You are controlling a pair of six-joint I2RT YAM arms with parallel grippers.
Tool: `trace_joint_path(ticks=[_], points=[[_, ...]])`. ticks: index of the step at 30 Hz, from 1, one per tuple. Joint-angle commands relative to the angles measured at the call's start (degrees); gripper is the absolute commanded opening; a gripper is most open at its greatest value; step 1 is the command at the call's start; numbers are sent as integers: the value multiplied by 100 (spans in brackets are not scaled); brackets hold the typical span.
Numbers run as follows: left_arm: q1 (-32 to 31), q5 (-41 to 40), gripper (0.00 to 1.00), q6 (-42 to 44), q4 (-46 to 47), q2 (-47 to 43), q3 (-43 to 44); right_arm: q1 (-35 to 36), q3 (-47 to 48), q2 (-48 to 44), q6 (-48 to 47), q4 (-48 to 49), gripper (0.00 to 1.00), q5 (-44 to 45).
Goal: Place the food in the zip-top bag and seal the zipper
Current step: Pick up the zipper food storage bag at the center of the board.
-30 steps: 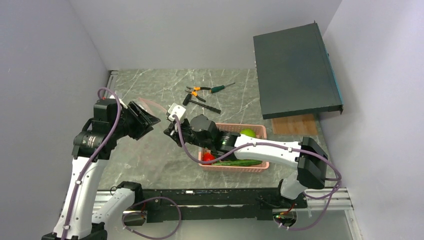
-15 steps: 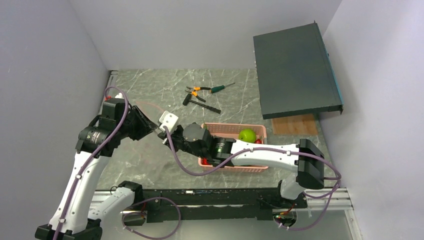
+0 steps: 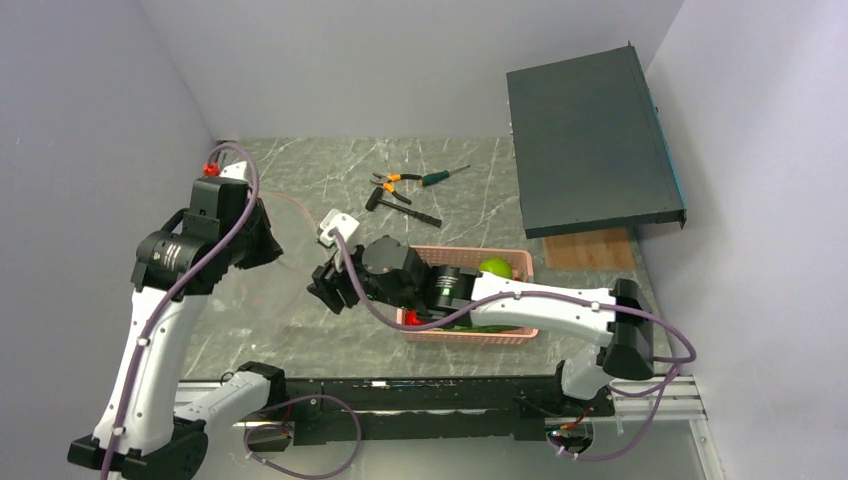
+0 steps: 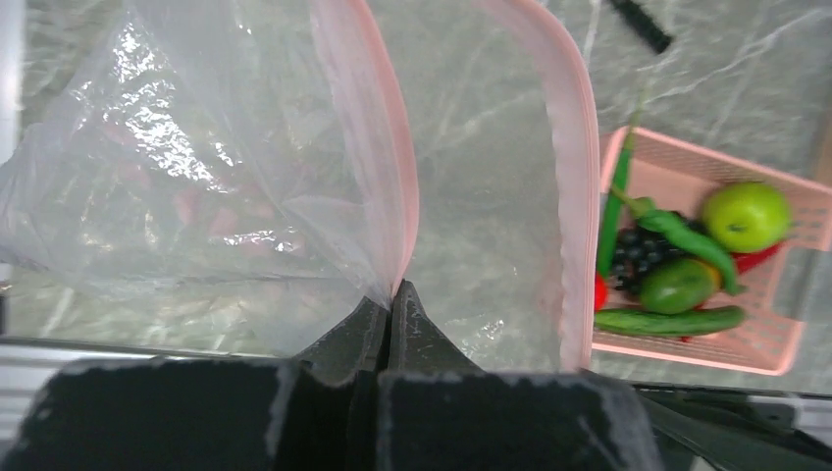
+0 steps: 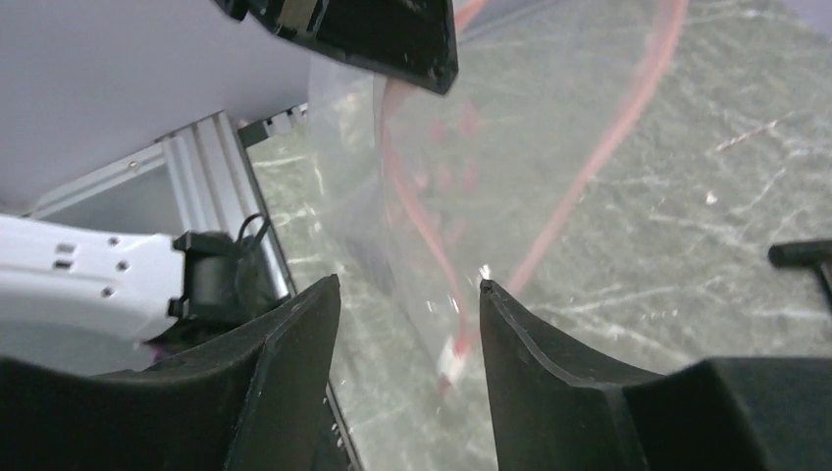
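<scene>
Left gripper (image 4: 392, 294) is clamped shut on the zipper (image 4: 388, 147). You've got the zip-top bag (image 4: 196, 177) hanging from it, mouth gaping, over the surface (image 4: 746, 69). Right gripper (image 5: 407, 294) has its jaws apart, holding nothing, just beside the bag's mouth. All the food (image 4: 677, 280) sits in the pink basket (image 4: 706, 353).

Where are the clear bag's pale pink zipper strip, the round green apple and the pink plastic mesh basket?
Pale pink zipper strip (image 4: 581, 196): left wrist view, its right-hand run.
Round green apple (image 4: 746, 216): left wrist view, centre of skin.
Pink plastic mesh basket (image 4: 687, 353): left wrist view, lower rim.
</scene>
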Motion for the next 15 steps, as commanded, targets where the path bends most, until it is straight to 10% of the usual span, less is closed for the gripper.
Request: trace_joint_path(ticks=[1,15], points=[[13,-573,0,1019,-722,370,384,-180,-80,-898,703,-708,58,-293],[-47,1697,0,1259,1323,-369,-1967,-1598,-1866,-2579,989,-2023,61,-407]])
